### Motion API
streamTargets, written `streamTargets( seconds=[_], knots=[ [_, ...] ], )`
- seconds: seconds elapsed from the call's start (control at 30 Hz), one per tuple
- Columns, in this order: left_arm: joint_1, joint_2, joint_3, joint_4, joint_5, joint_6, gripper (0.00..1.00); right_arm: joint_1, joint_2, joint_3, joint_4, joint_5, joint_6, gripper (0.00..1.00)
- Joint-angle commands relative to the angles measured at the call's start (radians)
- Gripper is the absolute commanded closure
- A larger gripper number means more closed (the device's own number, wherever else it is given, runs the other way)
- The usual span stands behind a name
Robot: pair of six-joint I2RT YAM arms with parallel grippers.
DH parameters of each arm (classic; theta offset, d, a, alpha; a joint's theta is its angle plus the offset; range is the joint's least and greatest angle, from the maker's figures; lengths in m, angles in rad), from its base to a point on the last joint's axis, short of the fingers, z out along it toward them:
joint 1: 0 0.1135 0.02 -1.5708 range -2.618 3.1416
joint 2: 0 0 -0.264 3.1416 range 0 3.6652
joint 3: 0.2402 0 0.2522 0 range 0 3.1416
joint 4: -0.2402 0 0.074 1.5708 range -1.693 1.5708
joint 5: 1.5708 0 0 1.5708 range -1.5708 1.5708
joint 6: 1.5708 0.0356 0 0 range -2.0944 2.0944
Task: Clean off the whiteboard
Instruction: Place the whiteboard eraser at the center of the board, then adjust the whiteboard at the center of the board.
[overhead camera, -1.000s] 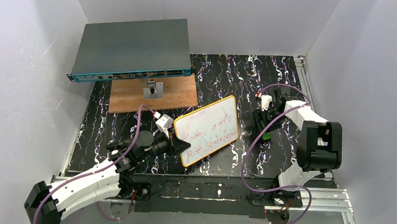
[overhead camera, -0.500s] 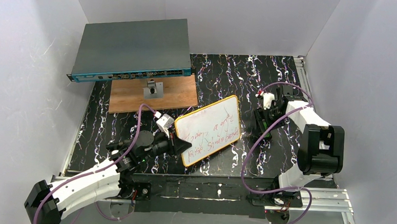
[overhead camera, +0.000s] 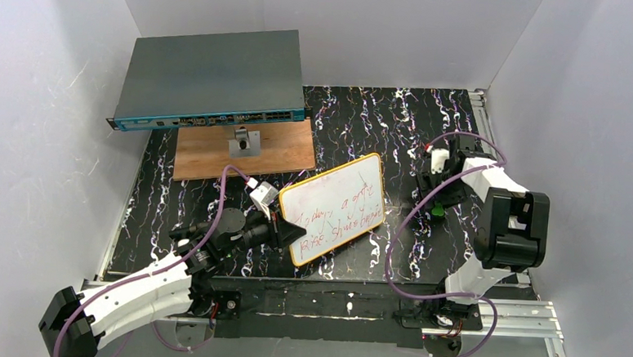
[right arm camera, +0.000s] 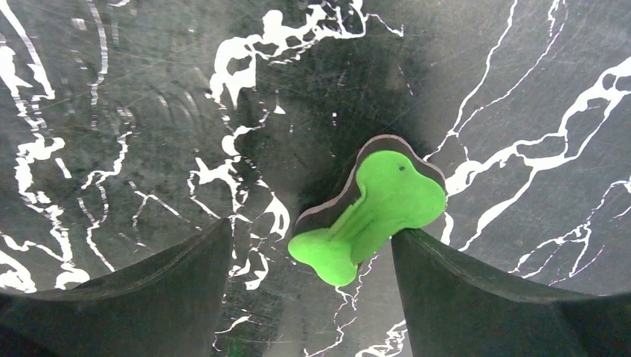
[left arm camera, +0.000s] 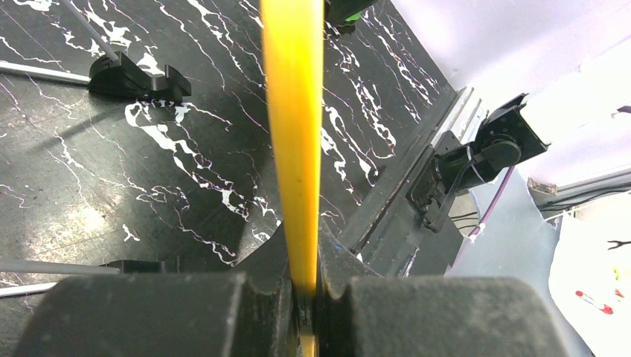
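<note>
At the far left, the left arm (overhead camera: 127, 295) reaches in from the near edge. Its left pincer (overhead camera: 290, 233) is closed tight on the near left edge of the whiteboard (overhead camera: 332, 208). In the left wrist view, the board's orange rim (left arm camera: 294, 111) goes straight up from between the two black fingers (left arm camera: 253, 297).

Behind the arm, at the back left, sits a big grey box (overhead camera: 212, 75) with a blue front. Just in front of it lies a brown wooden board (overhead camera: 208, 160) with a small grey metal piece (overhead camera: 244, 142) on it.

The whiteboard is in the middle of the black tabletop (overhead camera: 357, 115), which has white streaks. It is turned at a slant, and there is red writing on it. I cannot tell if its far corner touches the tabletop or is lifted a little.

To the right, well apart from the whiteboard, the right pincer (overhead camera: 436, 199) points down at a small green eraser (right arm camera: 368, 212) shaped like a bone. The eraser lies flat on the tabletop. The pincer is wide open, with the eraser between its fingers. The right finger (right arm camera: 484, 290) looks like it touches the eraser's edge.
</note>
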Motion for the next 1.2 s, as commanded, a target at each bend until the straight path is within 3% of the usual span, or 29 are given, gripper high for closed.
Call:
streamTargets(
  seconds=[0.0, 0.23, 0.33, 0.4, 0.53, 0.6, 0.63, 0.7, 0.8, 0.87, 0.93, 1.17],
  knots=[
    [0.003, -0.022, 0.028, 0.134, 0.022, -0.002, 1.0, -0.022, 0.043, 0.029, 0.008, 0.069, -0.008, 0.17],
    [0.003, -0.034, 0.026, 0.131, 0.022, -0.003, 1.0, -0.066, 0.138, 0.034, 0.007, 0.166, -0.038, 0.16],
    [0.003, -0.033, 0.024, 0.136, 0.023, -0.002, 1.0, -0.065, 0.1, 0.029, 0.035, 0.187, -0.05, 0.16],
    [0.003, -0.036, 0.023, 0.136, 0.022, -0.002, 1.0, -0.064, 0.035, 0.023, 0.046, 0.115, -0.051, 0.16],
    [0.003, -0.039, 0.021, 0.138, 0.024, 0.001, 1.0, -0.064, -0.145, 0.024, 0.011, -0.168, -0.089, 0.15],
    [0.003, -0.024, 0.028, 0.144, 0.035, 0.016, 1.0, -0.064, -0.256, 0.033, -0.071, -0.485, -0.192, 0.15],
    [0.003, 0.001, 0.046, 0.146, 0.078, 0.059, 1.0, -0.06, -0.34, 0.012, -0.228, -0.847, -0.449, 0.14],
    [0.003, 0.039, 0.075, 0.149, 0.154, 0.143, 1.0, -0.049, -0.35, -0.012, -0.359, -1.041, -0.774, 0.14],
    [0.003, 0.119, 0.098, 0.145, 0.212, 0.24, 1.0, 0.018, -0.382, 0.086, -0.408, -1.048, -0.822, 0.13],
    [0.003, 0.167, 0.109, 0.153, 0.241, 0.278, 1.0, 0.139, -0.411, 0.138, -0.394, -0.96, -0.803, 0.08],
    [0.003, 0.211, 0.127, 0.163, 0.264, 0.316, 1.0, 0.239, -0.341, 0.244, -0.466, -0.894, -0.809, 0.08],
    [0.003, 0.235, 0.164, 0.107, 0.282, 0.356, 1.0, 0.357, -0.23, 0.358, -0.585, -0.815, -0.855, 0.15]
  ],
)
